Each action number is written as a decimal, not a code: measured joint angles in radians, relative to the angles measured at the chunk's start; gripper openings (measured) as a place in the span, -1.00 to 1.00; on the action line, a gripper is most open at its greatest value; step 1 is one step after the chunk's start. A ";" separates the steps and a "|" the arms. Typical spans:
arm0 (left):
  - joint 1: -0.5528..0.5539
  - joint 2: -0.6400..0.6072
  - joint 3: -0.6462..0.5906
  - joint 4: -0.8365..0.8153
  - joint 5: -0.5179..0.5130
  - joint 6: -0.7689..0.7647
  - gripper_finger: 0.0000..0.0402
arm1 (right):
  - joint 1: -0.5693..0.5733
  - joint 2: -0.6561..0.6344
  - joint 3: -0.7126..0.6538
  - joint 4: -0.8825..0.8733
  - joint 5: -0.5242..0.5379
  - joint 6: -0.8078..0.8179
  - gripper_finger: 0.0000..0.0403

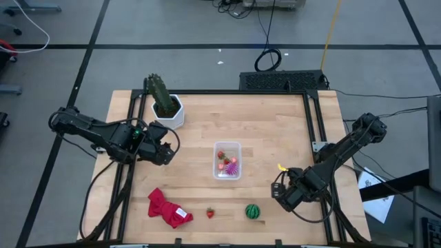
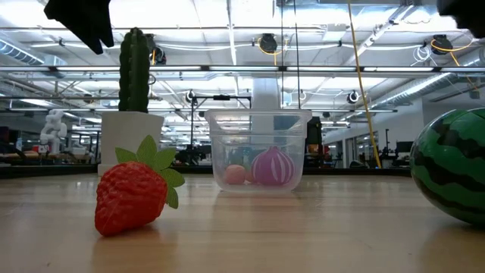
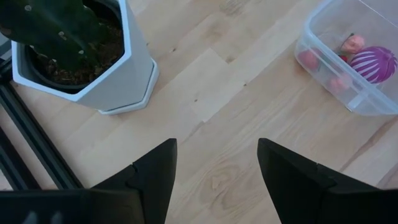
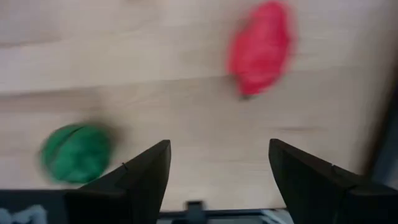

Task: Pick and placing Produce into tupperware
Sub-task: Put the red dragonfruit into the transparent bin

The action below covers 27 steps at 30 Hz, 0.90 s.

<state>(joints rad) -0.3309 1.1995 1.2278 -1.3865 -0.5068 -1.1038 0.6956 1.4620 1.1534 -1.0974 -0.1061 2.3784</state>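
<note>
Currently both claws are spread and empty: left claw at nine o'clock, right claw at four, nearest the watermelon ball and strawberry at six o'clock, outside the central, part-filled tupperware.

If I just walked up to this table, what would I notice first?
Probably the clear tupperware in the middle of the wooden table, with a purple striped ball and small red pieces inside. Next, the tall green cactus in its white pot at the back left corner. Along the front edge lie a red cloth, a strawberry and a green watermelon ball.
</note>
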 joint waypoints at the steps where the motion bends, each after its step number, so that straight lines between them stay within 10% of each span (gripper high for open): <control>1: 0.000 0.000 0.000 0.000 0.000 0.000 0.14 | 0.001 0.000 0.003 -0.022 -0.004 0.020 0.31; 27: 0.000 0.000 0.000 0.000 0.000 0.002 0.14 | -0.037 0.000 -0.147 0.073 -0.053 0.089 0.31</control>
<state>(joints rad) -0.3307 1.1995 1.2278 -1.3861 -0.5068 -1.1023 0.6582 1.4624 1.0068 -1.0243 -0.1590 2.4676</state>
